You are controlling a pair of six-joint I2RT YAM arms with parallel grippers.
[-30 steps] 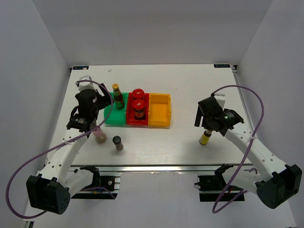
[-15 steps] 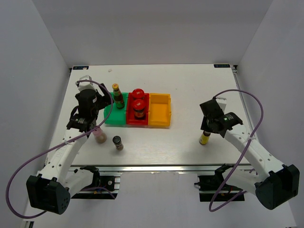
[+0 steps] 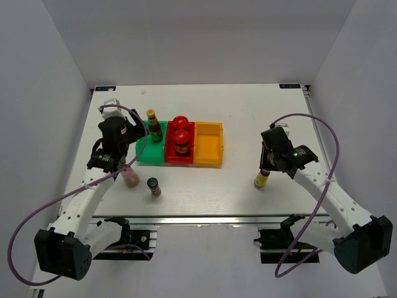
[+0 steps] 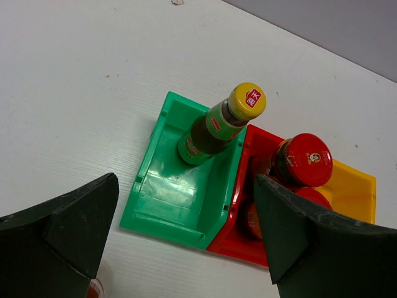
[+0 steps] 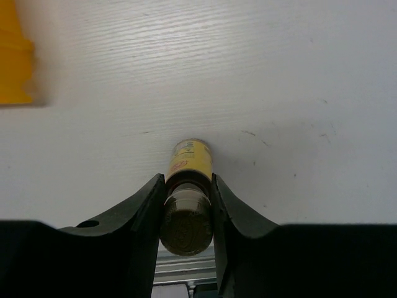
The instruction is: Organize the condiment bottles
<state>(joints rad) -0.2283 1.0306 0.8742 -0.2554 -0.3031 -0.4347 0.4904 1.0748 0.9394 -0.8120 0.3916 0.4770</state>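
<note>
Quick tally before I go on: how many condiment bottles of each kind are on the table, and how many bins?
Tall yellow-capped bottle: 1
Small yellow bottle: 1
Red-lidded jars: 2
Pink shaker: 1
Small dark shaker: 1
Bins: 3
Total: 9

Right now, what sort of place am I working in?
Probably a robot test bench, not a kitchen: a white table boxed in by blank walls, two arms bolted to its near edge, plastic bins in a row.
</note>
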